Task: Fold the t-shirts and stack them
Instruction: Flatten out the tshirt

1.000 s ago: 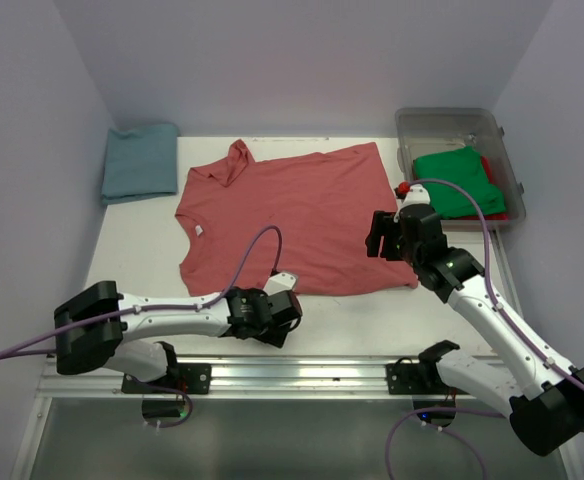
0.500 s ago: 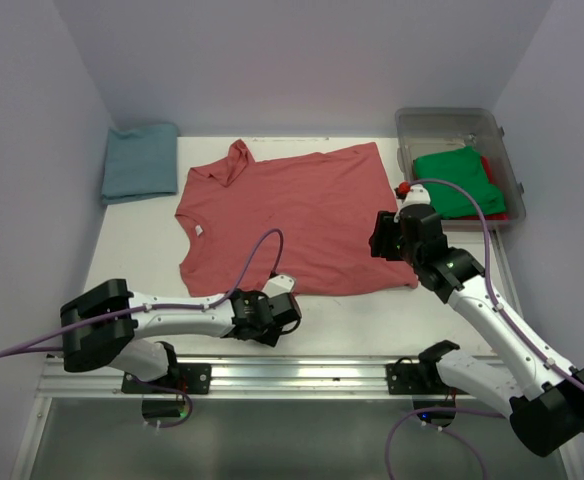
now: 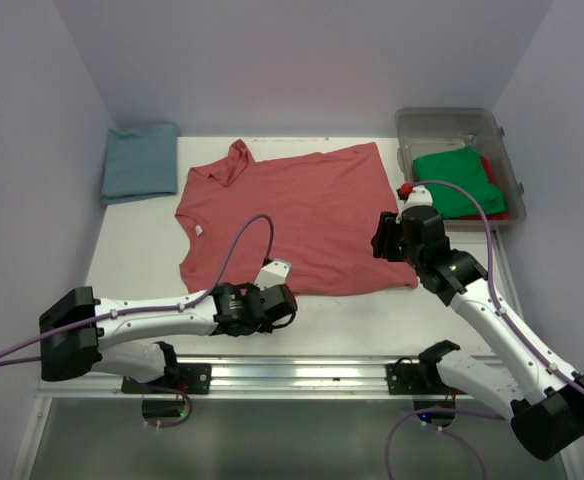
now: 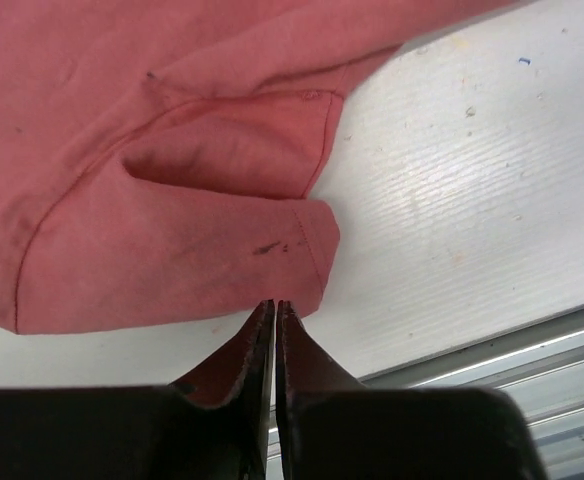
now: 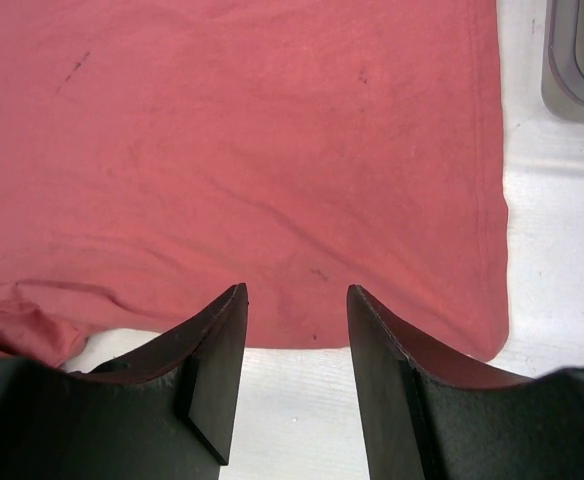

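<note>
White table [image 3: 132, 262], lilac walls [image 3: 302, 60], salmon-red t-shirt [image 3: 302, 210] on it; left hand [image 4: 275, 310] pressed together at its hem, right hand [image 5: 294, 300] spread.

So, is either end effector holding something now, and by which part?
The right end effector is open and holds nothing. The left end effector is shut at the sleeve hem of the salmon-red t-shirt; whether it pinches cloth cannot be told.

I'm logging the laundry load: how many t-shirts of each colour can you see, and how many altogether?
Salmon-red t-shirt: 1
Teal-blue t-shirt: 1
Green t-shirt: 1
Red t-shirt, only an edge showing beside the green one: 1
Total: 4
</note>
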You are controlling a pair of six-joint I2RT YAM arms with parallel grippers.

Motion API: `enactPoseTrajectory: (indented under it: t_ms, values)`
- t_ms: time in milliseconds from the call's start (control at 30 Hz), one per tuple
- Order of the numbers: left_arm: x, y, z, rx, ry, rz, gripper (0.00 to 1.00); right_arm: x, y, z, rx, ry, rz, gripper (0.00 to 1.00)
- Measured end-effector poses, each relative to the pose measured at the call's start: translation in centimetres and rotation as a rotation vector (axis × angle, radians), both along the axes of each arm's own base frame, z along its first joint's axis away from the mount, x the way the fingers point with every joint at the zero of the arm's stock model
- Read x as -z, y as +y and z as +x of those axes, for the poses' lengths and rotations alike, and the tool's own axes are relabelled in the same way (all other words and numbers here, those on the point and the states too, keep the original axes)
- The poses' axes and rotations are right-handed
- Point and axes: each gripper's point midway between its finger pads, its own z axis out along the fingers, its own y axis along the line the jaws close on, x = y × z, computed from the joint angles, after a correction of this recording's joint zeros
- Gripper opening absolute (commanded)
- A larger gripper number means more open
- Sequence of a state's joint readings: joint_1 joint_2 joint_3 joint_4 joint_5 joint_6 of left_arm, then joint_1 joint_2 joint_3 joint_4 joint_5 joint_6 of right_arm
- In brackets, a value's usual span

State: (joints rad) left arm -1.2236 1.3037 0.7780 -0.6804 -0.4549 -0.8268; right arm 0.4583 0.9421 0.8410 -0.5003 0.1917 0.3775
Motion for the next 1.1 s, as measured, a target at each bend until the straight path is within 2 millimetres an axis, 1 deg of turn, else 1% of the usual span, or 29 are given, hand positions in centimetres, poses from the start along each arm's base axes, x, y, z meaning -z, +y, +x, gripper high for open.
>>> enactPoseTrajectory:
  t_ms: [33,67,100,133,167,233,267,367,500,567,800,900,933,1033,1100]
  values:
    - [-0.4,-0.1,0.2,-0.004,-0.012,-0.009,0.06,0.0,0.0,0.0,0.000,0.000,0.000,0.48]
    - [-0.7,-0.2,0.4,-0.006,-0.021,-0.014,0.08,0.0,0.0,0.0,0.000,0.001,0.000,0.48]
    - [-0.7,-0.2,0.4,-0.006,-0.024,-0.015,0.13,0.0,0.0,0.0,0.000,0.001,0.000,0.49]
    - [-0.7,-0.2,0.4,-0.003,-0.023,-0.011,0.19,0.0,0.0,0.0,0.000,0.001,0.000,0.49]
    - [-0.6,-0.2,0.3,0.003,-0.019,-0.007,0.36,0.0,0.0,0.0,0.000,0.001,0.000,0.50]
    - [-0.4,-0.3,0.1,0.014,-0.005,-0.005,0.53,0.0,0.0,0.0,0.000,0.001,-0.001,0.51]
    - [-0.2,-0.4,0.0,0.024,0.004,-0.002,0.64,0.0,0.0,0.0,0.000,0.001,-0.001,0.52]
    - [0.1,-0.7,-0.5,0.043,0.031,-0.008,0.72,0.0,0.0,0.0,0.000,0.001,-0.001,0.52]
    - [0.3,-1.4,-0.8,0.062,0.052,-0.037,0.73,0.0,0.0,0.0,0.000,0.001,-0.001,0.52]
    - [0.7,-1.6,-1.0,0.071,0.060,-0.045,0.73,0.0,0.0,0.0,0.000,0.001,-0.001,0.52]
    - [3.5,-1.2,-1.4,0.086,0.090,0.008,0.72,0.0,0.0,0.0,0.000,0.001,-0.001,0.52]
    - [4.3,-0.9,-1.4,0.085,0.094,0.031,0.71,0.0,0.0,-0.1,0.000,0.000,0.001,0.51]
    - [4.6,-0.8,-1.4,0.081,0.095,0.035,0.70,0.1,0.0,-0.1,0.000,0.000,0.001,0.51]
    - [4.6,-1.1,-1.0,0.075,0.084,0.022,0.65,0.1,-0.1,-0.3,0.000,-0.001,0.001,0.49]
    - [4.5,-1.1,-0.9,0.072,0.077,0.023,0.59,0.1,-0.2,-0.4,0.000,-0.003,0.003,0.46]
